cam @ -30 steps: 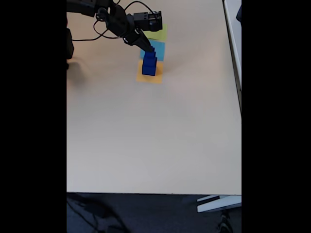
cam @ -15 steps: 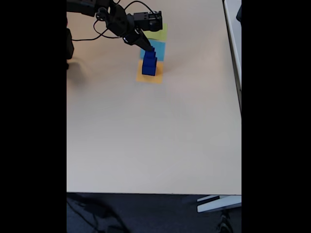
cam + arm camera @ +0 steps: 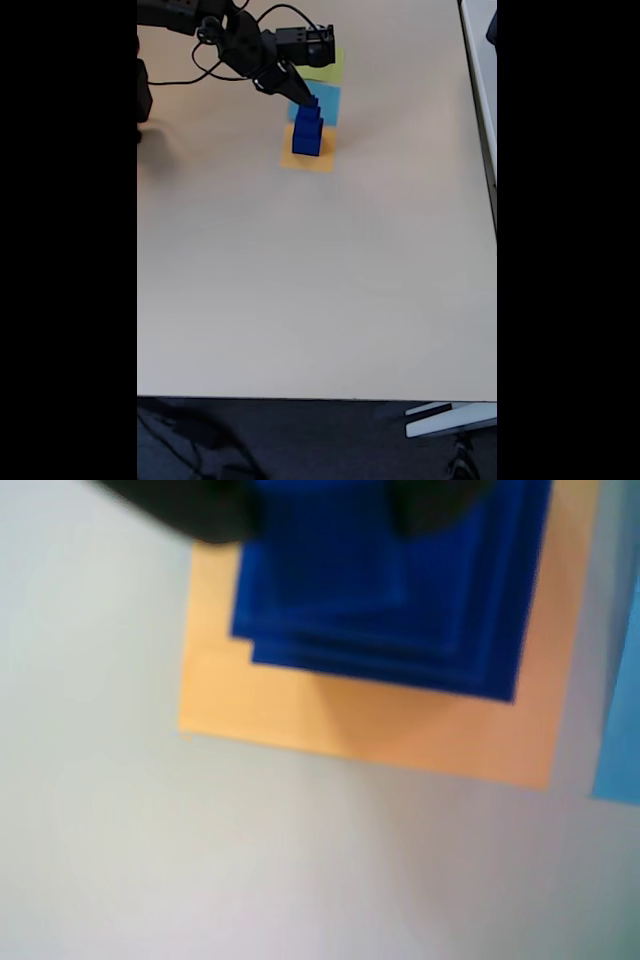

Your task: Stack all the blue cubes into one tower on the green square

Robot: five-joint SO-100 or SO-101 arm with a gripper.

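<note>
Nothing shifted since earlier frames: gripper still poised at top of blue cubes, tower unmoved. Tower stands on orange square, not on green square, which lies beyond light-blue square, far side from tower. Wrist view: graded cubes nested, orange square beneath. Jaws straddle top cube; whether clenched, cannot tell. Cubes likely rigid, light, smooth; tower tippy. Take top cube by opposite flat faces, lift straight. Worktop otherwise plain.
</note>
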